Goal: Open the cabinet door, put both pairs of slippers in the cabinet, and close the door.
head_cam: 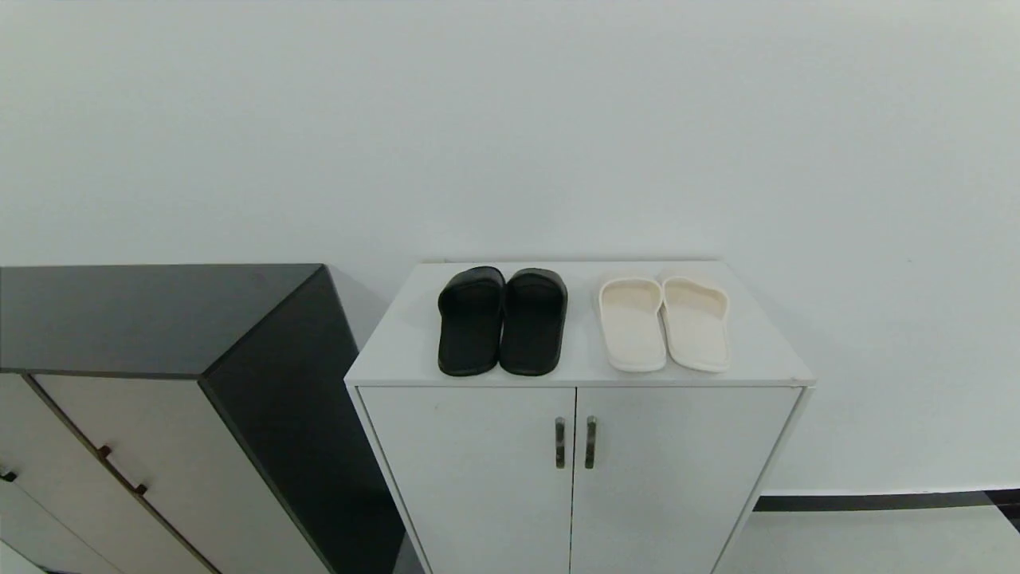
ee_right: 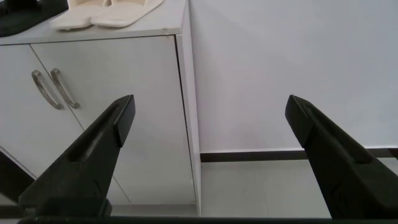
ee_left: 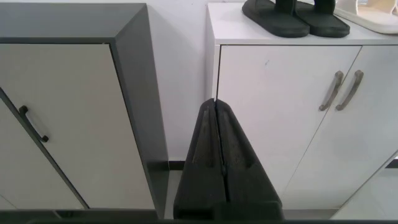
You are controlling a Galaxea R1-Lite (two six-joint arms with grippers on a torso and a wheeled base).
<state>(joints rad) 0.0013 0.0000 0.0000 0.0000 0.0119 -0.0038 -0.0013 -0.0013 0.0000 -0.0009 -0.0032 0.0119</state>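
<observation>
A white cabinet (head_cam: 574, 478) stands against the wall with both doors closed and two metal handles (head_cam: 575, 442) at the centre seam. On its top lie a black pair of slippers (head_cam: 502, 320) on the left and a cream pair of slippers (head_cam: 664, 323) on the right. My left gripper (ee_left: 216, 109) is shut with nothing in it, low in front of the cabinet's left door (ee_left: 273, 106). My right gripper (ee_right: 211, 112) is open and holds nothing, low beside the cabinet's right front corner (ee_right: 184, 93). The handles (ee_right: 55, 87) and the cream slippers (ee_right: 106, 12) show in the right wrist view.
A dark cabinet (head_cam: 159, 383) with beige fronts stands close to the left of the white one, with a narrow gap between them. A white wall (head_cam: 510, 119) is behind. Bare floor (head_cam: 876, 542) lies to the right of the white cabinet.
</observation>
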